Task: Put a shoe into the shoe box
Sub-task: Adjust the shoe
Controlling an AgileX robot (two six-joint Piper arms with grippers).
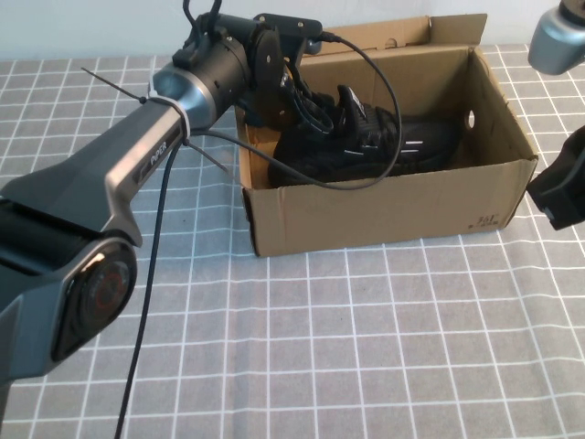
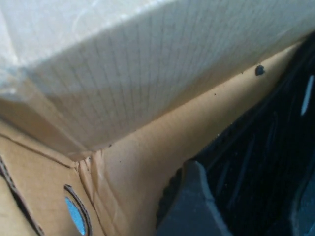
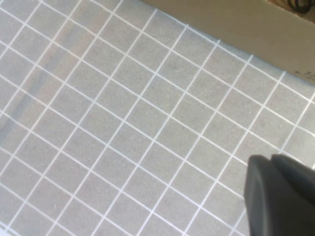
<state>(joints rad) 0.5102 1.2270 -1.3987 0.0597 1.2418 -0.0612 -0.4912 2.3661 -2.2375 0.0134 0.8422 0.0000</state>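
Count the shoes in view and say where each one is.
1. The shoe lies inside the shoe box, under the left gripper. A second could hide behind that arm. The right gripper hangs beside the box.

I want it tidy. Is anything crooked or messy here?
Nothing stands out. The shoe lies inside the box, whose flaps stand upright. The left gripper sits open over the shoe; the right gripper is shut, off beside the box.

My right end effector (image 3: 278, 196) hangs closed over the worktop (image 3: 123, 123), which is covered in grey cloth with a white grid. The shoe box (image 3: 236, 19) shows one brown cardboard wall nearby.
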